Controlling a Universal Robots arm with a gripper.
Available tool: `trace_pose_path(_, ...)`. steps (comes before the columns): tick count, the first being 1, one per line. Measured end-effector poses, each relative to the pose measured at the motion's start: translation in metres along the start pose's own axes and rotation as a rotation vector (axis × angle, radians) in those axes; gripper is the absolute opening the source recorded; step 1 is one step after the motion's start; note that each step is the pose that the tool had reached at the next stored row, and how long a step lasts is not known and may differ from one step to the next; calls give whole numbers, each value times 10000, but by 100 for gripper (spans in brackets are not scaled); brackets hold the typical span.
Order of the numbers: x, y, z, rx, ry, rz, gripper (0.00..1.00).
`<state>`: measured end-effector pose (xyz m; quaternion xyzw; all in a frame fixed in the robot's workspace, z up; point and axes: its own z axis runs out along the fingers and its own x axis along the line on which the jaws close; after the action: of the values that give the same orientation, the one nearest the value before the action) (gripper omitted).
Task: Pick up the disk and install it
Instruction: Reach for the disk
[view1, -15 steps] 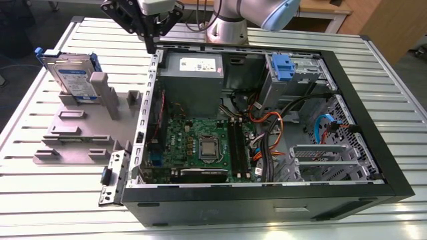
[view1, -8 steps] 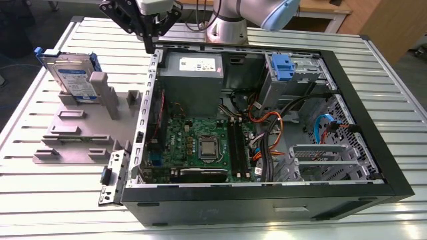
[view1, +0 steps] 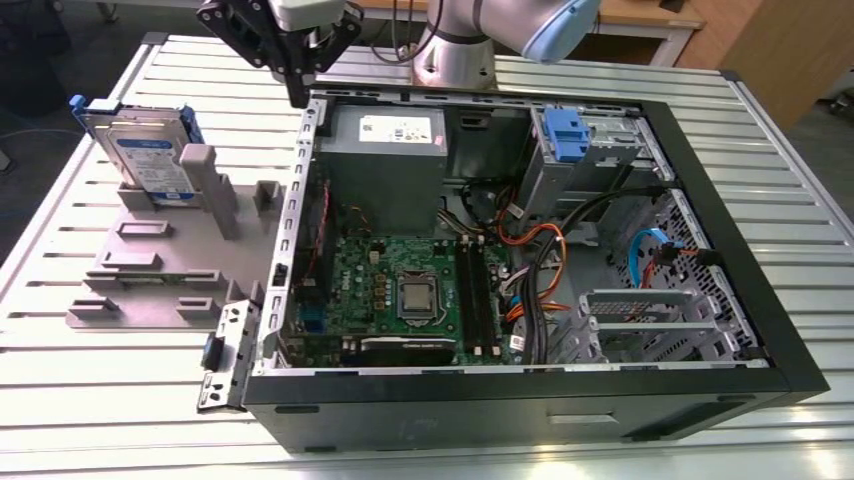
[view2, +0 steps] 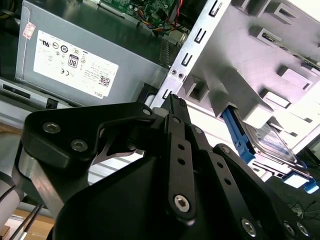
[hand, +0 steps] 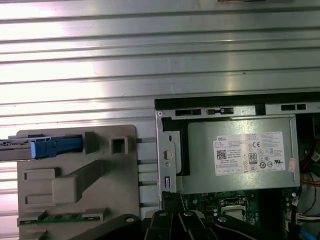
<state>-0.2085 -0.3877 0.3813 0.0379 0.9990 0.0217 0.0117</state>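
**Computer case (view1: 534, 395) open, disk (view1: 138, 150) beside it**

The disk stands on edge in a grey holder (view1: 160, 270) at the exterior view's left. Over the case's far corner hangs the gripper (view1: 298, 98), closed, empty, apart from the disk.

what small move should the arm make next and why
Probably shift the gripper toward the exterior view's left: it hangs shut and empty over the corner of the case, while the disk stands upright in the grey holder alongside.
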Motion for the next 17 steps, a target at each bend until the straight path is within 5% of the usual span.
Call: trace_pose_path(17,34,-3,7,0,0,0,11)
